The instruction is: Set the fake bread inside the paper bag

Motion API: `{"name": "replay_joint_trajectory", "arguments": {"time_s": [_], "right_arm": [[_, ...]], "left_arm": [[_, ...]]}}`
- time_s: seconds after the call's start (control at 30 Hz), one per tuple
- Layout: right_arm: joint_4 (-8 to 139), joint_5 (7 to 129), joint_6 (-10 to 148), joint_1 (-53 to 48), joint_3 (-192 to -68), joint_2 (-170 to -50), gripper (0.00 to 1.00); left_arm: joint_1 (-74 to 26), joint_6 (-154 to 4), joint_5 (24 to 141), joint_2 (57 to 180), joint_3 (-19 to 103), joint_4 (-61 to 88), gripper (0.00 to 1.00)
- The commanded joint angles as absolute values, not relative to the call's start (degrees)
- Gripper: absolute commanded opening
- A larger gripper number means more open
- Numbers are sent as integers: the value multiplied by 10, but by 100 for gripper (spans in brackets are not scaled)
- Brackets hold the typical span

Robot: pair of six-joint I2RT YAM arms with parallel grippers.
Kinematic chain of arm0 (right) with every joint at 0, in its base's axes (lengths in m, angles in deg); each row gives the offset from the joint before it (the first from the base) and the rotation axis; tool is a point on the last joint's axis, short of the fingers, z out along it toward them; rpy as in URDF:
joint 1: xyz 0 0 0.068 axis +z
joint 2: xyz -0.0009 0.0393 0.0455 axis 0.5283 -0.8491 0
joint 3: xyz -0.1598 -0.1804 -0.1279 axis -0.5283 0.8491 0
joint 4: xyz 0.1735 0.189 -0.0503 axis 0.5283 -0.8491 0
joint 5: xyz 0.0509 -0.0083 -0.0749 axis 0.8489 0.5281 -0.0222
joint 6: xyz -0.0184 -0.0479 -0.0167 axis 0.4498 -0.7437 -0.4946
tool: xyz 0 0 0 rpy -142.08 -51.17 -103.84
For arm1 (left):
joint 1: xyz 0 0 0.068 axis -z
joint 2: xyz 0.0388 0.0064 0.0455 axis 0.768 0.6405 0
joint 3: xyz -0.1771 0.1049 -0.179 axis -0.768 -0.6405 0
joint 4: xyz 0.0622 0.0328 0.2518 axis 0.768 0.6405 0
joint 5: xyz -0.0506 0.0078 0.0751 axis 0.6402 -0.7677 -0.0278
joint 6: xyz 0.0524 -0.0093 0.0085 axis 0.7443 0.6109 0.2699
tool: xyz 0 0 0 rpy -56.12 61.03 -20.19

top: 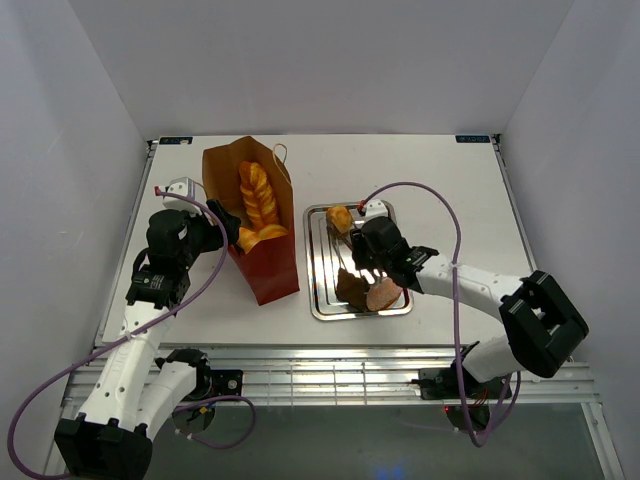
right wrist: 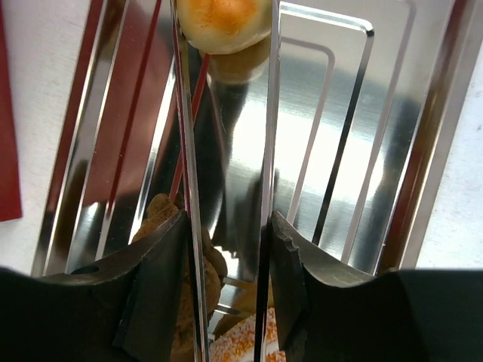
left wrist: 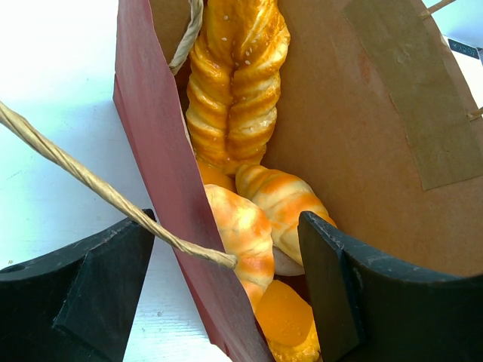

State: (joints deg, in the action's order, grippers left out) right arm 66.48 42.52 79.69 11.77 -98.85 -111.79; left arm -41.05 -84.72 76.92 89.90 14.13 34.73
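Beyond the right tool (right wrist: 227, 226), a round roll (right wrist: 224, 19) between tongs (right wrist: 186, 136).

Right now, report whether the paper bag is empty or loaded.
Loaded, at least partly: the paper bag stands open-topped, with a braided loaf and croissants visible inside.

Robot lab, white-walled booth (top: 320, 60), metal-framed table (top: 420, 160)

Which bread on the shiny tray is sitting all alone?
The golden round roll at the far end of the tray. The dark brown pastry and the pinkish one sit together at the near end.
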Motion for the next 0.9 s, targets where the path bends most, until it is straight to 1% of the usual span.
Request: {"name": "replay_joint_trajectory", "arguments": {"time_s": [0.0, 0.1, 0.2, 0.53, 0.73, 0.87], "right_arm": [[665, 411, 796, 117, -1028, -1074, 41], [640, 414, 797, 117, -1041, -1046, 40], [626, 418, 801, 117, -1037, -1010, 36], [586, 486, 802, 118, -1013, -841, 34], [556, 537, 787, 117, -1058, -805, 32], [548, 560, 783, 119, -1088, -800, 33]], "left_arm": [[-409, -848, 772, 897, 136, 348, 86], [-408, -848, 764, 895, 136, 349, 86], [-409, -848, 764, 896, 136, 349, 86], [-408, -848, 760, 897, 136, 351, 86], [-408, -848, 759, 898, 136, 351, 86], [-406, -848, 758, 899, 136, 351, 86]]}}
